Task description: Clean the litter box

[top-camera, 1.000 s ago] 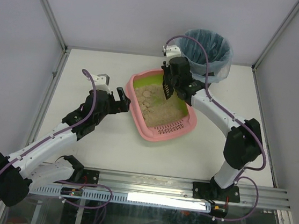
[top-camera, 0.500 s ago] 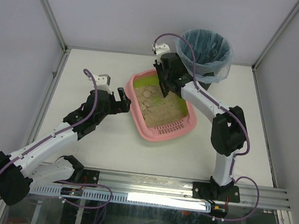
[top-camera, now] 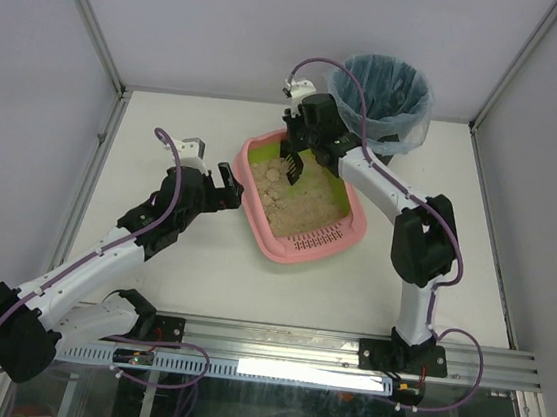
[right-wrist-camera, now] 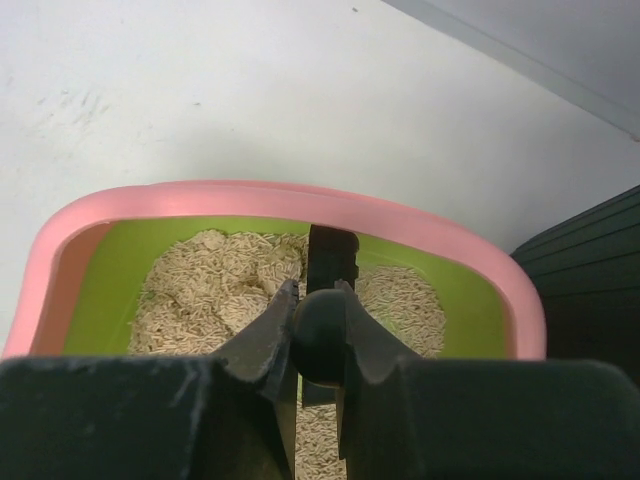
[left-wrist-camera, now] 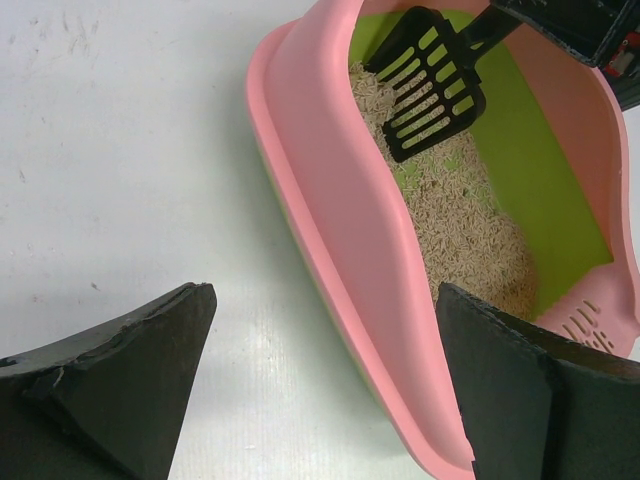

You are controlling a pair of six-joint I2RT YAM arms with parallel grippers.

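Right gripper (top-camera: 301,143) first: it's clamped tight on the handle of a black slotted scoop (left-wrist-camera: 430,85), both fingers (right-wrist-camera: 268,335) pinching the handle's rounded end. The litter box (top-camera: 256,231) sits directly under this gripper, pink rim and green lining showing all round. The gripper hangs over the box's far end, wrist tipped downward, and the scoop's head slants from it into the tray. The head is low over the beige litter (top-camera: 294,205). Whether its edge is actually in the grains, I can't say from here. The slotted grille (top-camera: 315,241) is at the opposite end of the box, well away from this gripper and on the side nearer the arm bases. Just behind the gripper stands the black bin (top-camera: 384,95) with its blue bag, close to the box's far corner.

Over to the left gripper (top-camera: 228,188): jaws spread wide and nothing between them. It's parked well above the white table (top-camera: 166,135), right at the box's left wall. From its wrist camera the pink rim curves between the two fingers, passing close by the right one. I can't tell whether that finger touches the wall. The scoop lies well beyond it, further along the tray.
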